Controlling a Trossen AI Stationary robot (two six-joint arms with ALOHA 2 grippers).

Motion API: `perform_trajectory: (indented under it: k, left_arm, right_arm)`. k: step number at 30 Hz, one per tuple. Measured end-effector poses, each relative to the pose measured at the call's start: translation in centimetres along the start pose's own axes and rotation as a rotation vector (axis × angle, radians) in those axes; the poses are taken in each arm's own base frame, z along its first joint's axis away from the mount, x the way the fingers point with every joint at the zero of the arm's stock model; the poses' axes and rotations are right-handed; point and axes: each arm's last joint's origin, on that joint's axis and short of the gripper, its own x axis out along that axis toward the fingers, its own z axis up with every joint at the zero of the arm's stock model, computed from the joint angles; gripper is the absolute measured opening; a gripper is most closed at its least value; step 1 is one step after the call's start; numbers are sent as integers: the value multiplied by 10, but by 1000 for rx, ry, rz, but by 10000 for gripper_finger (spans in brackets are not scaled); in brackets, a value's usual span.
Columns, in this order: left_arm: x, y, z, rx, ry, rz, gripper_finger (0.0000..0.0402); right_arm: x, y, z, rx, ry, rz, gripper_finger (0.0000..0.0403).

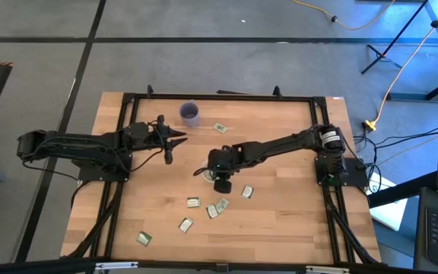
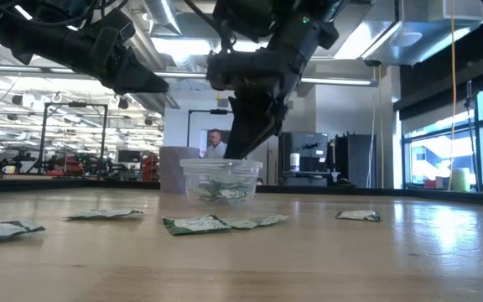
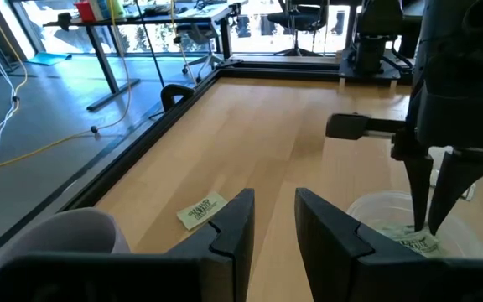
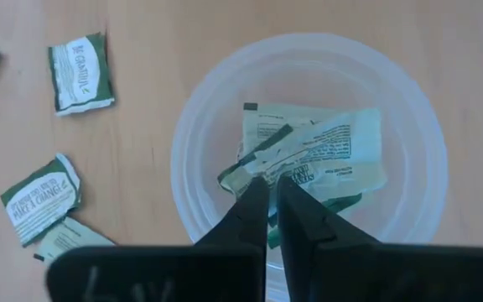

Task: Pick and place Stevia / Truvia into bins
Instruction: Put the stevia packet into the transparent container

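Several sachets [image 4: 313, 155] already lie in the clear cup [image 4: 409, 126]; the right hand [image 4: 271, 197] hangs directly above it, fingers nearly closed on a sachet corner; the left hand [image 1: 171, 143], part-open and empty, waits well apart, toward the purple cup [image 1: 191, 114].

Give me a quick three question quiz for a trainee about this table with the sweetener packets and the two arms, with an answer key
1. True or false: the right gripper is directly over the clear cup.
2. Multiple choice: the purple cup stands A) inside the clear cup, B) near the table's far edge, close to the left gripper, C) under the right gripper.
3. Fill in: the clear cup already holds several green and white ____.

Key: 1 true. 2 B. 3 sachets; others lie loose on the table.
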Motion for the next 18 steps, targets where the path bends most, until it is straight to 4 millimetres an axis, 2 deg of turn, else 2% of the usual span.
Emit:
perform_trajectory:
  k: [5,11,14,18]
  left_arm:
    - [0,0,0,0,0,0,84]
    - [0,0,0,0,0,0,84]
    - [0,0,0,0,0,0,84]
    - [0,0,-1,1,7,0,84]
  right_arm:
    - [0,0,0,-12,2,-1,29]
    - [-6,-1,-1,-10,24,-7,88]
    - [-21,-4,4,-5,14,-10,106]
    - [-53,-14,17,-43,-66,-10,113]
